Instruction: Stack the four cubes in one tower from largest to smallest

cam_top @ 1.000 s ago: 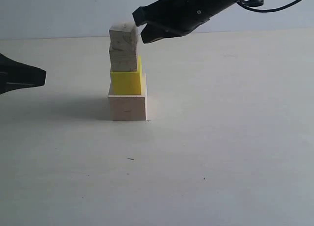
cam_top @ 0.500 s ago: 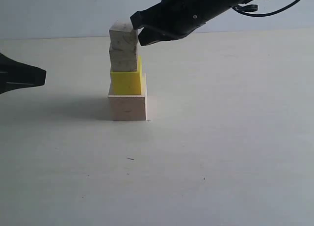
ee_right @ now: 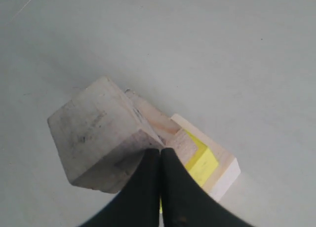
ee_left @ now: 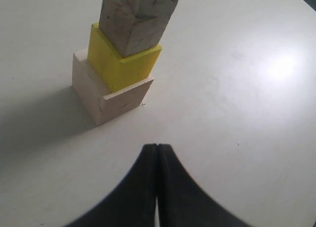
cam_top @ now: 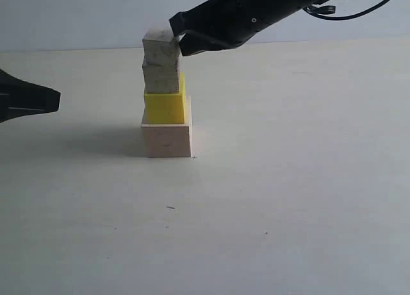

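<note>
Four-cube tower (cam_top: 165, 96) upright on plain off-white surface (cam_top: 288, 179), pale blank wall (cam_top: 77, 16) behind.
Stands just below right end effector (cam_top: 179, 35), pinched fully closed, empty, tip touching top cube (cam_top: 160, 48) at its upper corner; well apart from left end effector (ee_left: 156, 150), likewise closed on nothing.

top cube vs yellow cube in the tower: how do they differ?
Colour: the top cube is pale grainy wood, the yellow cube bright yellow.
Size: the top cube is smaller than the yellow cube.
Contact: the shut right pincer has its tip against the top cube; only cubes touch the yellow cube.
Pose: the top cube looks twisted on the tower; the yellow cube sits square on the base cube.
Both belong to that tower.
</note>
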Robot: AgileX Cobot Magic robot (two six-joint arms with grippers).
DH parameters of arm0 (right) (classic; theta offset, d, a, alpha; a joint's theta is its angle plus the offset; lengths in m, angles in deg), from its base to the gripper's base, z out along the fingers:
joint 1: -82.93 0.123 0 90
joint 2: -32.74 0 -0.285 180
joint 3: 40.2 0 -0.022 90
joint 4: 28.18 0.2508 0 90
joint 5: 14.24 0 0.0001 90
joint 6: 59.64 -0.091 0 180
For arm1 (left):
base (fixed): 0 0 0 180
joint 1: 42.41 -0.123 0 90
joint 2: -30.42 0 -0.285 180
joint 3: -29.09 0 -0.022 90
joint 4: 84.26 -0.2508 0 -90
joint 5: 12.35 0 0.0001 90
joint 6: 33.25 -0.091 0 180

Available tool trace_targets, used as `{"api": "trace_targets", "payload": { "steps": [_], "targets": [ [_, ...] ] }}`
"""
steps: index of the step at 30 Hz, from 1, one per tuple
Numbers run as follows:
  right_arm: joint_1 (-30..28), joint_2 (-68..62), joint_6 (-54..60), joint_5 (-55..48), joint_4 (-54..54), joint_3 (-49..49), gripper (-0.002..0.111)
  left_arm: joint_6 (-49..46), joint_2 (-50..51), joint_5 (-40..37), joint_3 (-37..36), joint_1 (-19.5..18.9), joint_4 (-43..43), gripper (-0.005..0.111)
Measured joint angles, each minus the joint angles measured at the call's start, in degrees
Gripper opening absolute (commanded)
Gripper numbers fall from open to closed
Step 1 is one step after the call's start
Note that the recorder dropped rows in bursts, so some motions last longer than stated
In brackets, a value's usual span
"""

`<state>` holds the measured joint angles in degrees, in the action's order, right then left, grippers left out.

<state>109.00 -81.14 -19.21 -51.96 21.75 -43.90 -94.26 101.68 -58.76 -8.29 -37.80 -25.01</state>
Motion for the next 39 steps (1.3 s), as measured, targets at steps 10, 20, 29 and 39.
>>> {"api": "trace_targets", "payload": {
  "steps": [10, 20, 29, 39],
  "targets": [
    [0.0, 0.0, 1.2, 1.2, 0.1, 0.0, 0.000, 0.0, 0.0, 0.0, 0.0, 0.0, 0.2, 0.000],
    [0.0, -1.9, 2.5, 1.5, 1.2, 0.0, 0.000, 0.0, 0.0, 0.0, 0.0, 0.0, 0.2, 0.000],
    [0.0, -2.0, 5.9, 2.0, 3.4, 0.0, 0.000, 0.0, 0.0, 0.0, 0.0, 0.0, 0.2, 0.000],
    [0.0, -2.0, 7.0, 2.6, 3.7, 0.0, 0.000, 0.0, 0.0, 0.0, 0.0, 0.0, 0.2, 0.000]
  ]
}}
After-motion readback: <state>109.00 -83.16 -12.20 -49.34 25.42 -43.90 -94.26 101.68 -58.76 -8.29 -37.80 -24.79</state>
